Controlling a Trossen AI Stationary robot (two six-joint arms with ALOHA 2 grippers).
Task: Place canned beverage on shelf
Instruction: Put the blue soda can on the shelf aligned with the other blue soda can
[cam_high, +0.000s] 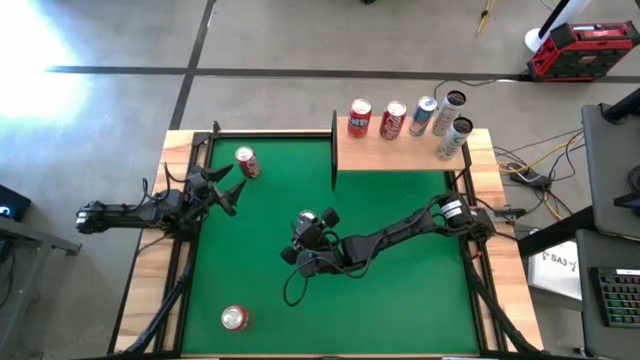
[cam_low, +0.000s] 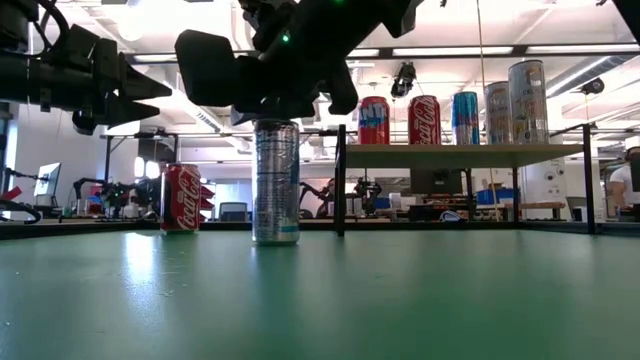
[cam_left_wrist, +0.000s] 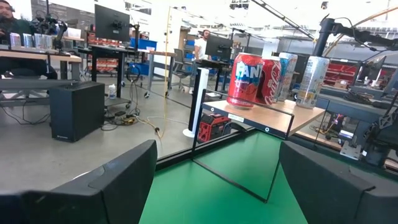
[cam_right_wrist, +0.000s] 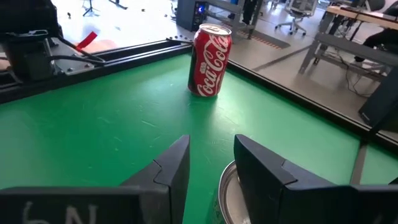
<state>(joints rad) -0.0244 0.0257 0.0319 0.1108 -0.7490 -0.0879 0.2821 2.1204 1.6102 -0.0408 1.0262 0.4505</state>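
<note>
A tall silver can (cam_low: 275, 182) stands upright mid-table on the green felt (cam_high: 400, 300), well short of the shelf (cam_high: 400, 152) where five cans (cam_high: 394, 121) line up. The right gripper (cam_high: 312, 232) hovers just above its top, jaws partly open, holding nothing. The left gripper (cam_high: 228, 188) waits, jaws spread, beside a red cola can (cam_high: 247, 162).

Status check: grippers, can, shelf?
Right gripper partly open just above slim silver can, upright mid-table. Left gripper empty, jaws apart, near a red can. Shelf already holds five cans; front part free.
</note>
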